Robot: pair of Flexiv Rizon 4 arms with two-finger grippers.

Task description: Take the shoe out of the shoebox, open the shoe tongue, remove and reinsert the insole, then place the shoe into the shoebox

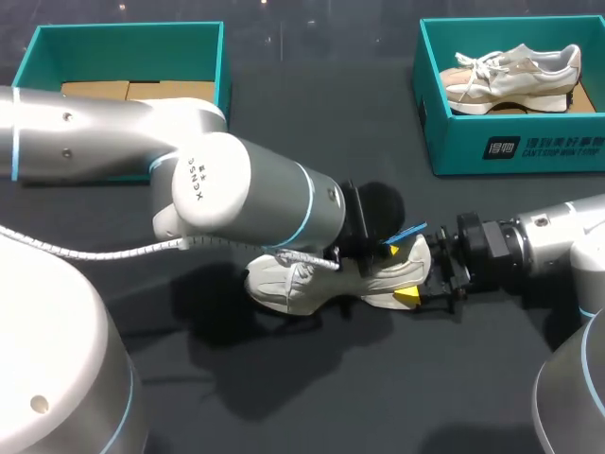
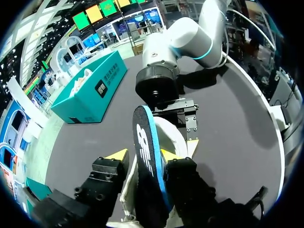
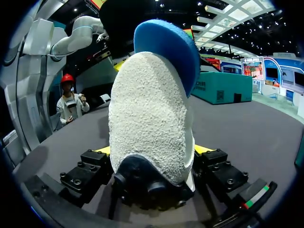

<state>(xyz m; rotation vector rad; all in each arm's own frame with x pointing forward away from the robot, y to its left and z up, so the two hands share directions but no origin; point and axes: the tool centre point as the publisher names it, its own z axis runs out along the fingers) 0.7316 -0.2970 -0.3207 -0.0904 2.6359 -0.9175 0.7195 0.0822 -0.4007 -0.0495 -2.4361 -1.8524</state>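
Dark worktop [image 1: 312, 397] lies under everything. At its centre the left pincer [image 2: 144, 156] is clamped on a blue-edged insole [image 2: 145, 133] that stands up out of the white shoe [image 1: 293, 284]. The right pincer [image 3: 152, 151] is closed on the shoe's heel end from 3 o'clock. A teal shoebox [image 1: 222, 66] sits at 11 o'clock. A second shoebox [image 1: 510, 151] at 1 o'clock holds another shoe [image 1: 510, 76].

Dark print and a boxed mark stand on the teal cardboard shoebox [image 1: 454, 142] at the tabletop's [image 1: 378, 378] far right corner. Dark letters run down the silver left arm [image 1: 227, 189]. A white logo marks the black blue-edged insole [image 2: 145, 152].
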